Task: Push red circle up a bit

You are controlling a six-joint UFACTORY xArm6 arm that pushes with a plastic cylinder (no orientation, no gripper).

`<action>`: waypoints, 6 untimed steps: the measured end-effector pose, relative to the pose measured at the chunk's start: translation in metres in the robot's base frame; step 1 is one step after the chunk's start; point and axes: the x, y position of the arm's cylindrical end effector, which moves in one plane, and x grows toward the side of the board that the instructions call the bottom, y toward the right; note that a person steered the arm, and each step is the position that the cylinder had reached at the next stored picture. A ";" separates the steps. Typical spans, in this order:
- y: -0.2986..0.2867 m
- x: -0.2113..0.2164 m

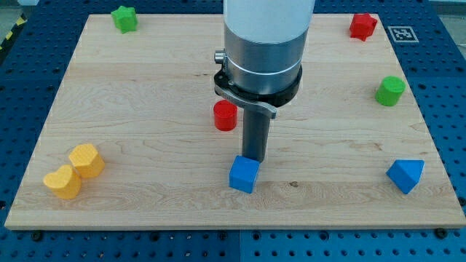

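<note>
The red circle [225, 115] stands on the wooden board [145, 94] near the middle, just left of my rod. My tip [254, 158] is at the rod's lower end, below and to the right of the red circle and apart from it. The tip is low down, hidden just behind a blue cube [244, 175]; I cannot tell if it touches. The arm's grey body [263, 44] hangs over the board's top centre.
A green star [124, 18] is at top left and a red star [362, 25] at top right. A green cylinder [390, 91] and a blue triangle [405, 175] are at the right. A yellow hexagon [86, 160] and a yellow heart [62, 182] are at bottom left.
</note>
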 end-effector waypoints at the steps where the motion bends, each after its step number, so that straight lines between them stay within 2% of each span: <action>1: -0.011 0.000; 2: -0.025 0.000; 4: -0.029 -0.044; 6: -0.029 -0.044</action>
